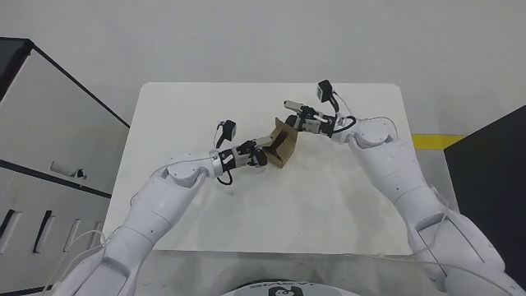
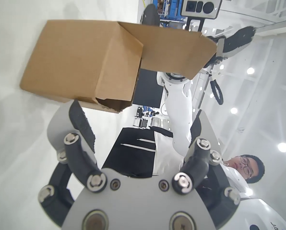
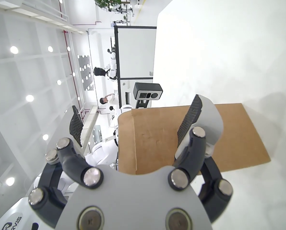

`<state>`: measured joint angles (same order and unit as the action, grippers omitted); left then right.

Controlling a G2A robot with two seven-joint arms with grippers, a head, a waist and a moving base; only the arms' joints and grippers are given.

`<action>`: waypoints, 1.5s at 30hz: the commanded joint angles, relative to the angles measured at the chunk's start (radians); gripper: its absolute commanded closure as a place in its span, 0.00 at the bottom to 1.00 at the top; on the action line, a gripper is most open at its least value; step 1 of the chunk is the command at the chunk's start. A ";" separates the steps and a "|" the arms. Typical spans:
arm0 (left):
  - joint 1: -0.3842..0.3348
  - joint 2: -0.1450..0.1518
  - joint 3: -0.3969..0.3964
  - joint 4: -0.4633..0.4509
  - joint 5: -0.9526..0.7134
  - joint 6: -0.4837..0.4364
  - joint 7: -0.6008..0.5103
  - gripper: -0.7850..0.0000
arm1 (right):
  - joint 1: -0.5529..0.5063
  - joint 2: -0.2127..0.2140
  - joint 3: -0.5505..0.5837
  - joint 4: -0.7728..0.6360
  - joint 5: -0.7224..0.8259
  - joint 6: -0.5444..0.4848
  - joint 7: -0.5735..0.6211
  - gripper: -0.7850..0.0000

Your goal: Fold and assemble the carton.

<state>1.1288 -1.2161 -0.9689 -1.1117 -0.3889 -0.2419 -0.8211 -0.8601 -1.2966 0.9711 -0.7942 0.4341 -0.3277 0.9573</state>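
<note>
My left claw hangs wide open and empty, just short of the carton, which stands mid-table, already squared into a box body. My right claw is wide open too, with one finger across a big raised flap, gripping nothing. I judge the flap folding is mostly left to do.

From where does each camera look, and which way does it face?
Top view: above the arms, facing down on the table; the left arm and right arm meet at the carton.
Left wrist view: on the left wrist, looking past the open left fingers at the carton.
Right wrist view: on the right wrist, looking past the open right fingers over a carton flap.
Shared: all three show the carton.
</note>
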 commanded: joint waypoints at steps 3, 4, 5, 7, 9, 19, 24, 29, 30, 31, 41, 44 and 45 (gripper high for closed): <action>0.002 0.002 -0.015 0.004 0.001 -0.006 0.016 0.00 | -0.019 0.006 0.013 -0.025 0.001 0.016 0.014 0.00; 0.001 0.002 -0.017 0.006 0.003 -0.006 0.015 0.00 | -0.025 0.008 0.016 -0.032 0.000 0.022 0.016 0.00; -0.001 0.002 -0.018 0.008 0.004 -0.007 0.015 0.00 | -0.031 0.010 0.020 -0.040 -0.002 0.028 0.019 0.00; -0.004 0.001 -0.021 0.015 0.001 -0.010 0.014 0.00 | -0.045 0.014 0.027 -0.057 -0.004 0.040 0.024 0.00; -0.009 -0.001 -0.021 0.022 -0.006 -0.015 0.012 0.00 | -0.058 0.019 0.035 -0.076 -0.010 0.053 0.027 0.00; -0.051 -0.023 0.009 0.076 -0.044 -0.041 -0.012 0.00 | -0.137 0.048 0.090 -0.194 -0.043 0.124 0.011 0.00; -0.067 -0.027 0.007 0.097 -0.050 -0.048 -0.028 0.00 | -0.166 0.060 0.120 -0.241 -0.068 0.144 -0.032 0.00; -0.064 -0.017 -0.022 0.091 -0.036 -0.048 -0.041 0.00 | -0.184 0.069 0.141 -0.278 -0.109 0.177 -0.076 0.00; -0.062 -0.015 -0.030 0.086 -0.034 -0.045 -0.043 0.00 | -0.187 0.071 0.146 -0.283 -0.114 0.185 -0.081 0.00; -0.060 -0.012 -0.037 0.082 -0.026 -0.043 -0.043 0.00 | -0.190 0.074 0.152 -0.289 -0.121 0.193 -0.087 0.00; -0.049 0.003 -0.065 0.048 0.027 -0.041 -0.064 0.00 | -0.205 0.085 0.189 -0.315 -0.120 0.207 -0.088 0.00; -0.031 0.006 -0.078 0.048 0.012 -0.020 -0.050 0.22 | -0.205 0.085 0.189 -0.315 -0.120 0.207 -0.088 0.00; -0.024 0.009 -0.088 0.053 0.003 -0.004 -0.051 1.00 | -0.205 0.085 0.189 -0.315 -0.120 0.207 -0.088 0.00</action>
<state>1.0964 -1.2098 -1.0468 -1.0618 -0.3754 -0.2622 -0.8714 -1.0649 -1.2119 1.1597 -1.1090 0.3142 -0.1209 0.8691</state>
